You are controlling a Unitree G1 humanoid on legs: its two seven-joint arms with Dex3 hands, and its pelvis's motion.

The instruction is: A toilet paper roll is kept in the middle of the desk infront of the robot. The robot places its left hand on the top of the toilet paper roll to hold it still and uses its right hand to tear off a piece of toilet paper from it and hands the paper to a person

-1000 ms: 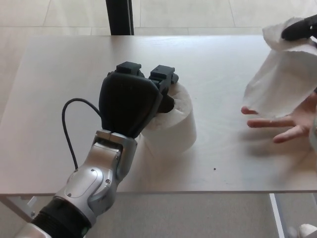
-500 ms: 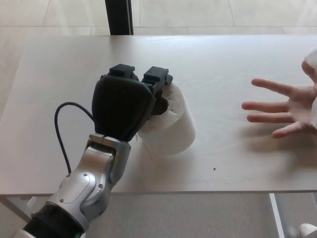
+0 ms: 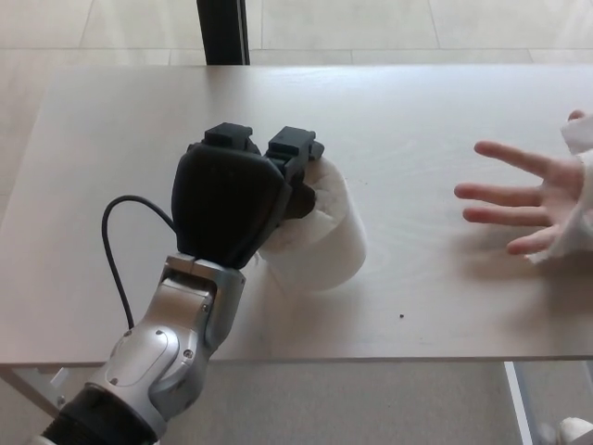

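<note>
The white toilet paper roll (image 3: 324, 243) stands in the middle of the desk (image 3: 417, 111), leaning a little to the left. My left hand (image 3: 232, 204) rests on its top, fingers (image 3: 295, 148) curled over the far rim and covering the core. At the right edge a person's hand (image 3: 533, 199) lies flat with spread fingers. White torn paper (image 3: 576, 134) shows behind that hand and below it, mostly cut off by the picture edge. My right hand does not show.
A black cable (image 3: 116, 246) loops out from my left wrist over the desk. A dark post (image 3: 222, 32) stands behind the far edge. A small dark speck (image 3: 401, 316) lies near the front edge.
My right hand, which held the torn paper at the upper right, has left the view. The paper now lies at the person's hand. My left hand and the roll shifted slightly left.
</note>
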